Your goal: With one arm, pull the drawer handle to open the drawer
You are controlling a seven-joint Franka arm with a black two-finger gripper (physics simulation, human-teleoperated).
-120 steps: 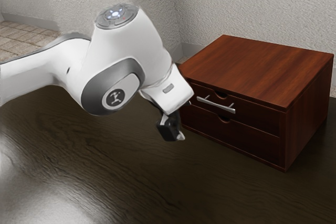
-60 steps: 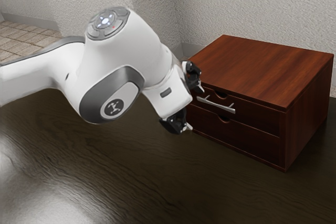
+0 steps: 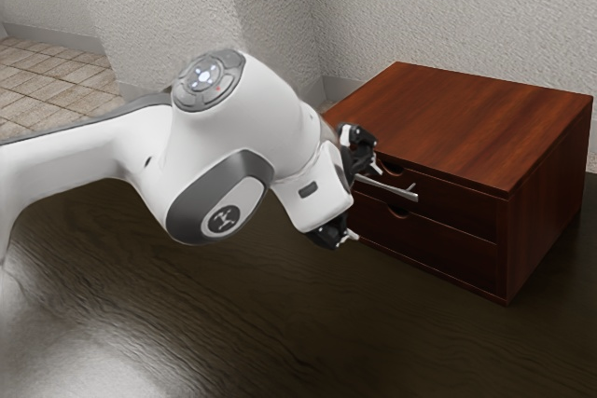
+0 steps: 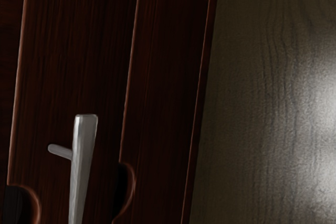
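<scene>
Sitting at the far right of the dark tabletop [image 3: 187, 323], the red-brown cabinet [image 3: 466, 118] has two drawers. The upper drawer [image 3: 448, 200] carries a slim silver handle [image 3: 390, 187] and looks flush with the lower one. The white arm [image 3: 215, 156] reaches in from the left, its black fingers [image 3: 359, 137] spread apart, one above and one below the handle's left end. The handle's long axis lies level along the drawer front.

Dark wood-grain table [image 3: 233, 323] extending beneath the gripper [image 3: 347, 186] and well beyond it, with a pale glare [image 3: 33, 309] far from the gripper. Rough white plaster walls [image 3: 448, 6] meet in a corner behind the gripper; beige tiled floor [image 3: 37, 72] lies past the table's far edge.
</scene>
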